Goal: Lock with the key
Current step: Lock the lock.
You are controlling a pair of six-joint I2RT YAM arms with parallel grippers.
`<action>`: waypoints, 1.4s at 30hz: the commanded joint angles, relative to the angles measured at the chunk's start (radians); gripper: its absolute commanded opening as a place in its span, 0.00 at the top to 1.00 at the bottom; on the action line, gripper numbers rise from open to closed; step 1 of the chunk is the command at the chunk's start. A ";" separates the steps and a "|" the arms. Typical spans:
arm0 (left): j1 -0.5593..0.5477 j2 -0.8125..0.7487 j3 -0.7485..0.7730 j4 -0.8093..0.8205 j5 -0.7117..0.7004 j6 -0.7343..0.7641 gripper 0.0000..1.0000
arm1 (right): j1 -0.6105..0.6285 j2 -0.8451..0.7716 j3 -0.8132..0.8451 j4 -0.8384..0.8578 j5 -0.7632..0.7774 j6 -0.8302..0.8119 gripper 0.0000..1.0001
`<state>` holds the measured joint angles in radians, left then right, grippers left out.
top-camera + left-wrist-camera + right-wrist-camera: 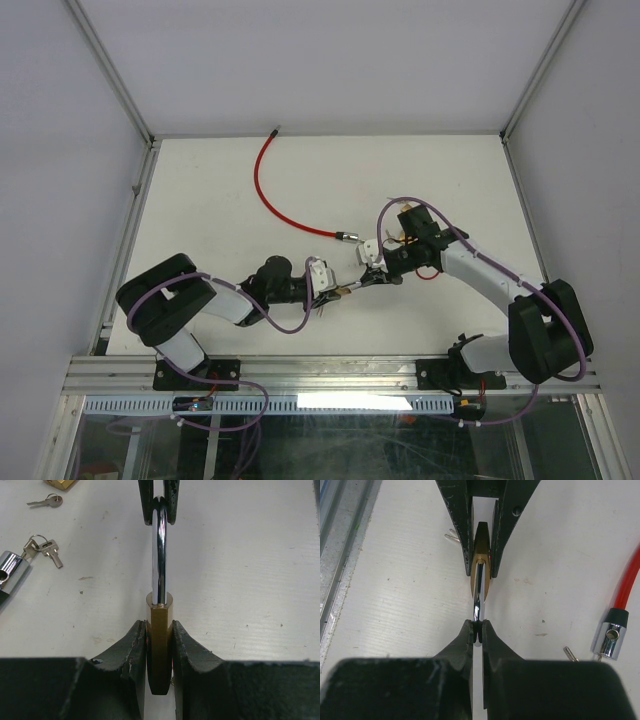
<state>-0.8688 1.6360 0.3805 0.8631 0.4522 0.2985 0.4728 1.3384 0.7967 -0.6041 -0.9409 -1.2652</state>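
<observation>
Far left of the left gripper (160, 642), lying flat on the table (250, 580): a ringed pair of keys (44, 547), and beyond them a single key (46, 501). Neither is in a hand, but a key seems to be in the held padlock already.

The left gripper is closed narrowly, its pads pressed on the broad faces of the brass padlock (159, 617), held edge-on and off the table. This grip probably steadies the body against a push.

Ahead of its fingertips the chrome shackle (160, 555) runs straight out to the right gripper (477, 630), which is nearly shut, its tips pinching the crown of the bow. The two arms face each other along one line, well placed to press the shackle into the body.

With the lock edge-on in both wrist views, I cannot tell whether the free leg is seated.

Right of the right gripper, on the table: the red cable (627, 585) with its chrome end (608, 640), apart from the fingers.
</observation>
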 commanded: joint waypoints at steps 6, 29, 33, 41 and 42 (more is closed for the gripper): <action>-0.009 0.036 0.026 0.031 0.028 0.014 1.00 | 0.019 0.022 0.054 0.035 -0.115 0.012 1.00; -0.009 0.084 -0.007 0.054 0.024 0.025 1.00 | 0.170 0.140 -0.010 0.285 0.022 0.176 1.00; -0.009 0.085 -0.007 0.057 0.023 0.024 1.00 | 0.214 0.182 0.016 0.249 0.042 0.168 1.00; 0.007 0.068 -0.044 0.100 -0.009 0.008 1.00 | 0.276 0.254 0.065 0.121 0.036 0.099 1.00; 0.009 0.065 -0.049 0.109 -0.013 0.005 1.00 | 0.277 0.260 0.072 0.109 0.038 0.098 1.00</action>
<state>-0.8425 1.6699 0.3241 0.9676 0.4496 0.2592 0.6346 1.4635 0.8974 -0.4969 -0.9230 -1.1034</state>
